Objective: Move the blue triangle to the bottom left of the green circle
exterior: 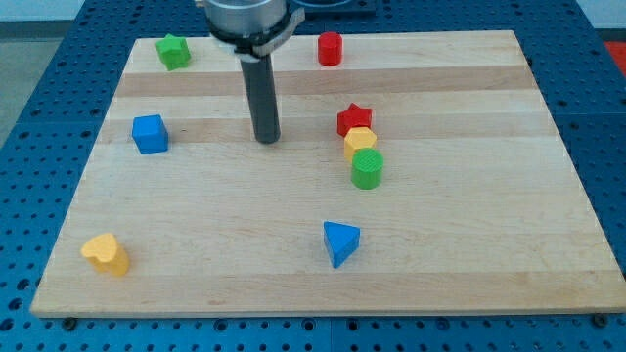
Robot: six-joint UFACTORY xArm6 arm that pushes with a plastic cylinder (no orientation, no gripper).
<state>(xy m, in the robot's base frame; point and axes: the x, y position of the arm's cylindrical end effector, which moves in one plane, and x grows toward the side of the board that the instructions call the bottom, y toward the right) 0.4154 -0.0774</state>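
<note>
The blue triangle (340, 242) sits near the bottom edge of the counter (469, 254), just right of centre, below the green circle (367, 169) and slightly to its left. My tip (267, 139) stands well apart from both, up toward the top edge and left of the green circle. There are no jaws, only a bare rod holding nothing. The approach looks not yet begun. Next, I judge, the tip should come around below the triangle to nudge it up toward the circle.
</note>
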